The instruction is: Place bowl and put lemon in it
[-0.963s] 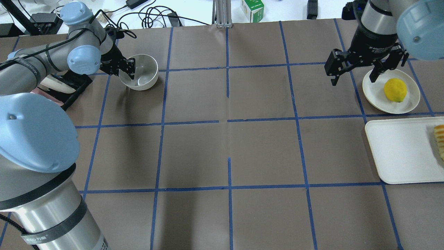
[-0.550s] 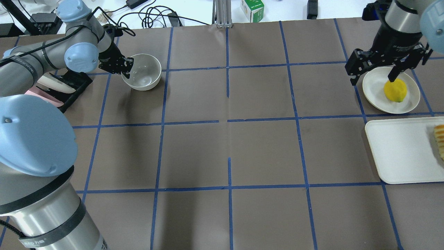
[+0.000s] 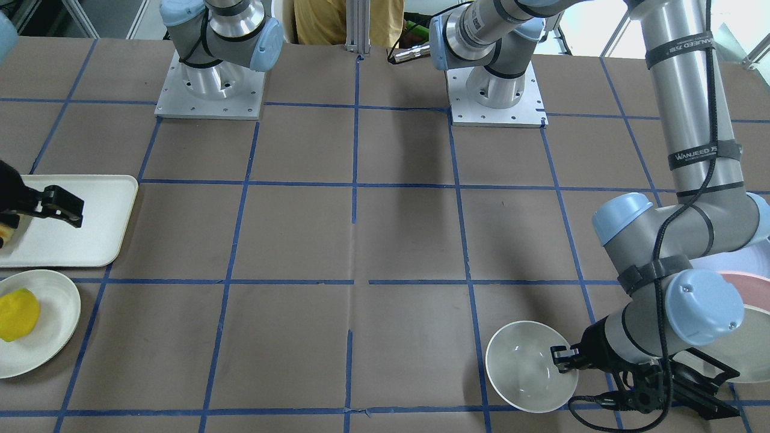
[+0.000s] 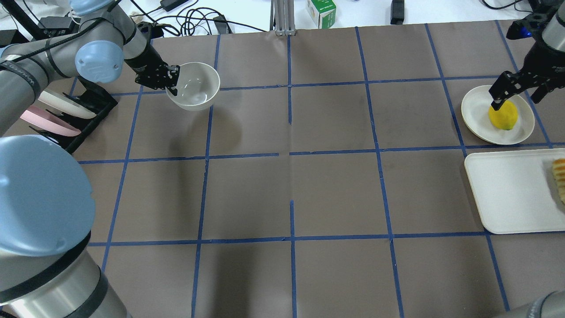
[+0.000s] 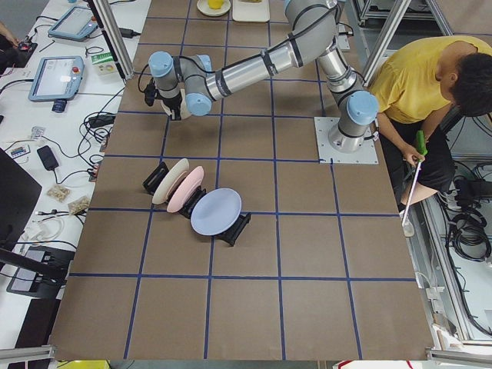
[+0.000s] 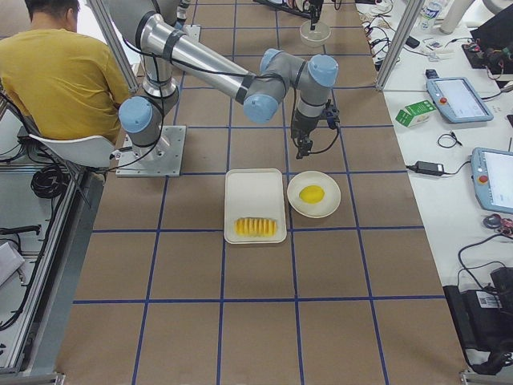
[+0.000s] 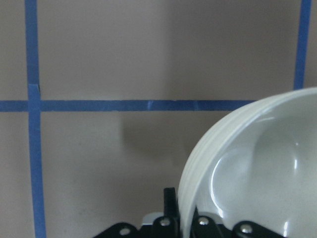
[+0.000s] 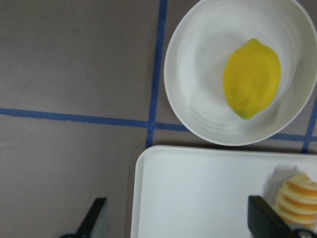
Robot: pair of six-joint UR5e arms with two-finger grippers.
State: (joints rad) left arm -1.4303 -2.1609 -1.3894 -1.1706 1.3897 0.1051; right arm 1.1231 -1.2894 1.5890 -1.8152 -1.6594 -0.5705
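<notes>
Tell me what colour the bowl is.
Off-white and glossy, with plain sides. The bowl shows best in the overhead view.

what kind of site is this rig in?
Probably a robotics lab cell: a blue tape grid marks the worktop, teach pendants lie alongside, and both arms stand on bolted base plates.

Bowl [image 7: 257, 163] fills lower right of frame: off-white, glossy, faint ridges under the rim, bright glints on the inner wall. Left gripper [image 7: 185, 220] at bottom edge, black with silver screws, clamped on the near rim, one finger [image 7: 170, 201] outside the wall and the other inside. Brown table [image 7: 124, 49] beyond, crossed by blue tape lines [image 7: 124, 105], one horizontal and two vertical; soft shadow [image 7: 148, 144] just left of the bowl.
</notes>
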